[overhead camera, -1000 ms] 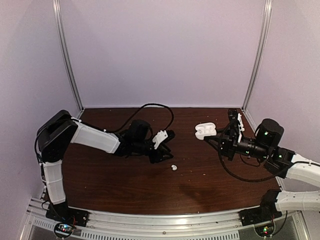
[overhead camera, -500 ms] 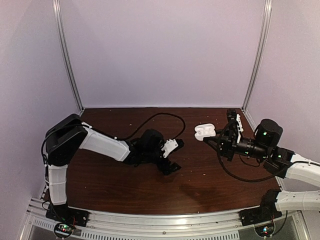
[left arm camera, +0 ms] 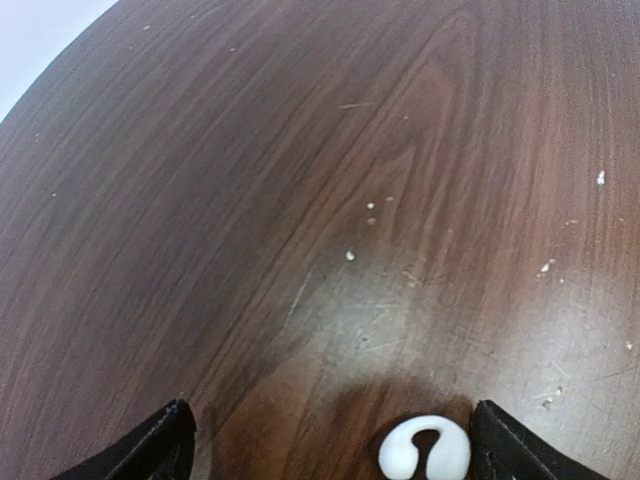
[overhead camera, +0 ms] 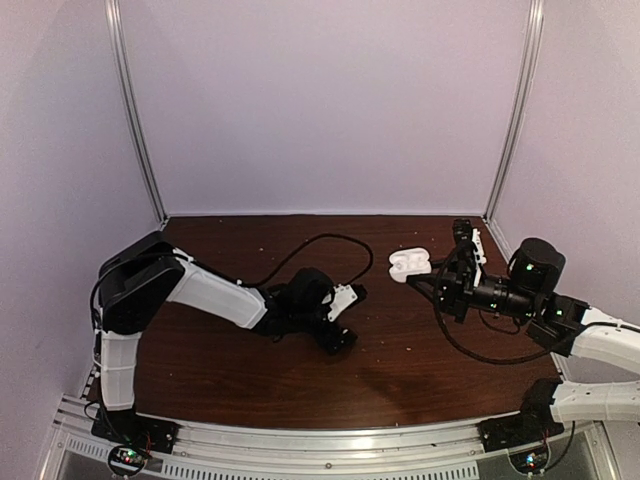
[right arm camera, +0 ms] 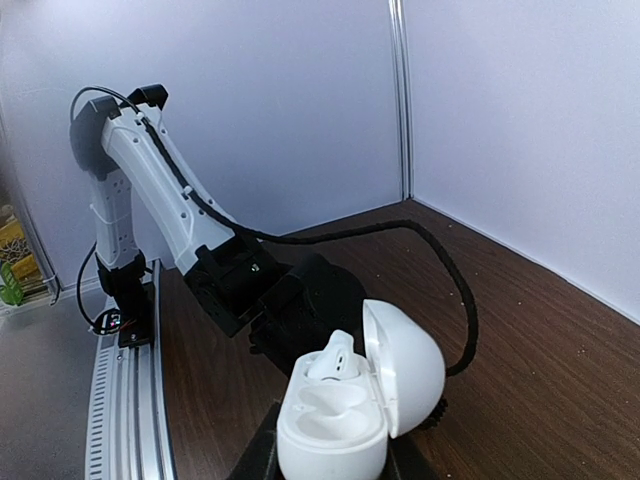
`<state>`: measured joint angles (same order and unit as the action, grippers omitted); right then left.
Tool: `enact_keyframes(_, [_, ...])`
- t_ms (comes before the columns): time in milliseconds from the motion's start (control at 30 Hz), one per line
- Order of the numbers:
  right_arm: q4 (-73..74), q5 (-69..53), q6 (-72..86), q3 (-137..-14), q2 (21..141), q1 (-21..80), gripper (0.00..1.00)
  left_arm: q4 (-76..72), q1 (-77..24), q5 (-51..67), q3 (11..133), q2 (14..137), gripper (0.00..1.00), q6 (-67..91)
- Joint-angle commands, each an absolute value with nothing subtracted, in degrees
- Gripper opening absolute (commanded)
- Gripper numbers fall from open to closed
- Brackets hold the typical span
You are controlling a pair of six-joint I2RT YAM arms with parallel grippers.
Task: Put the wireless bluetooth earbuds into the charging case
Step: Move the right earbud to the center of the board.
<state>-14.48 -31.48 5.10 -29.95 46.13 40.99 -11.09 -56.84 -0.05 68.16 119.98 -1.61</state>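
Note:
A small white earbud (left arm camera: 425, 450) lies on the dark wooden table (left arm camera: 300, 200), between the fingertips of my left gripper (left arm camera: 337, 455). It is close to the right fingertip, and the jaws are open wide around it. In the top view my left gripper (overhead camera: 345, 318) is low at the table's middle and hides that earbud. My right gripper (overhead camera: 432, 272) is shut on the white charging case (overhead camera: 408, 264), held above the table's right side. The case (right arm camera: 340, 425) has its lid (right arm camera: 408, 365) swung open. One white earbud (right arm camera: 330, 358) sits in its far slot; the near slot is hollow.
The left arm's black cable (overhead camera: 320, 240) loops over the table behind its wrist and also shows in the right wrist view (right arm camera: 450, 270). The left arm (right arm camera: 165, 195) fills the space beyond the case. Purple walls close the back and sides. A metal rail (overhead camera: 330, 440) runs along the near edge.
My left arm has reached right and lowered over the loose earbud, and its jaws have opened wide around it. The right gripper and the case have hardly moved.

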Motion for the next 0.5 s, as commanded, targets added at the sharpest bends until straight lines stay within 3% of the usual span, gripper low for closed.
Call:
enact_keyframes(0, [-14.81, -32.05, 4.85, -30.22, 45.60, 40.79, 0.00, -9.70, -55.38, -6.50, 65.25, 117.88, 0.98, -1.05])
enact_keyframes(467, [-14.58, -32.23, 4.57, -30.66, 46.32, 40.67, 0.00, -9.07, -49.57, -6.22, 57.69, 113.08, 0.98, -4.37])
